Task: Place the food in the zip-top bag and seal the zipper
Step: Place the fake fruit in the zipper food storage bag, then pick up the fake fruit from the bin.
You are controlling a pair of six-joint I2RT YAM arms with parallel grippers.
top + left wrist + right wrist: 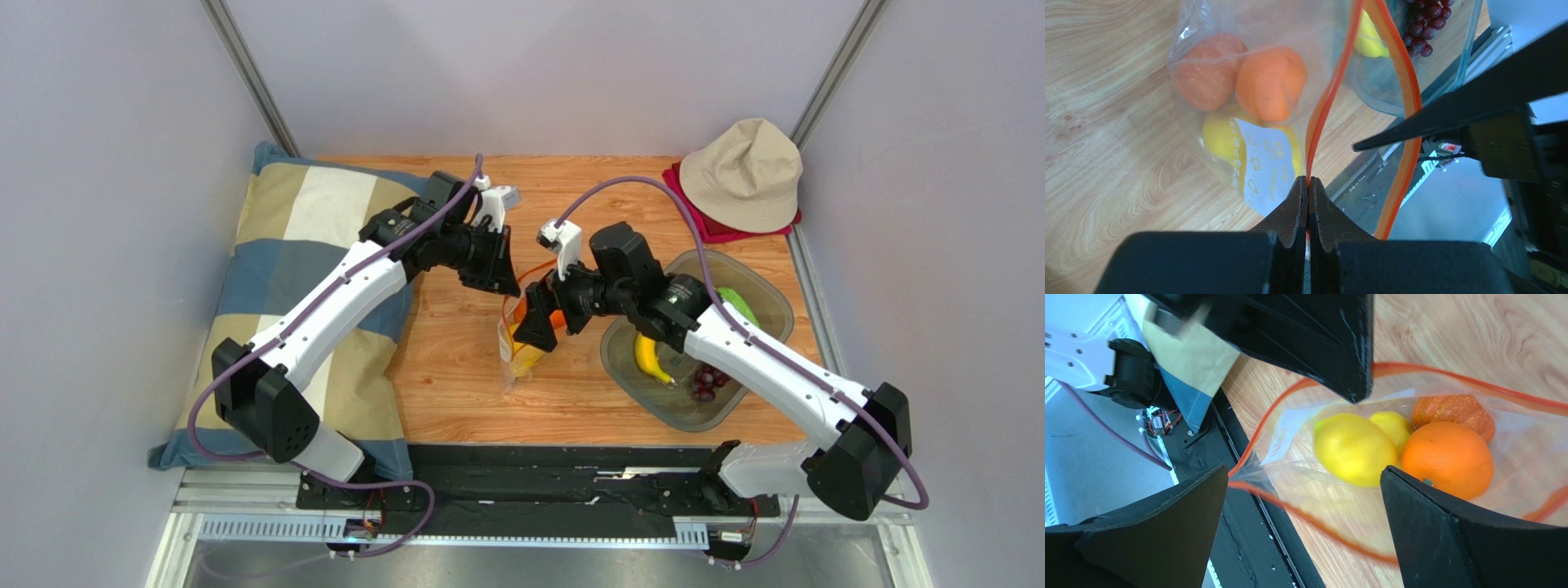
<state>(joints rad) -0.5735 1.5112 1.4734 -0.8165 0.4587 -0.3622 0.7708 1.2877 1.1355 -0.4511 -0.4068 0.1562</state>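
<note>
The clear zip-top bag [525,343] hangs over the wooden table with its mouth open. My left gripper [1309,180] is shut on the orange-red zipper [1324,104] along one lip. Inside lie an orange [1447,459], a lemon [1352,447], another yellow fruit [1395,425] and a small orange pumpkin [1453,409]. Open and holding nothing, my right gripper [1304,471] hovers over the mouth, one finger on each side of the near zipper lip [1315,520]. A banana [648,358], grapes [705,386] and a green piece [736,303] lie in the tray.
The grey translucent tray [761,294] stands right of the bag, under the right arm. A beige hat [743,172] on a red cloth [682,194] sits at the back right. A checked pillow [294,245] fills the left side.
</note>
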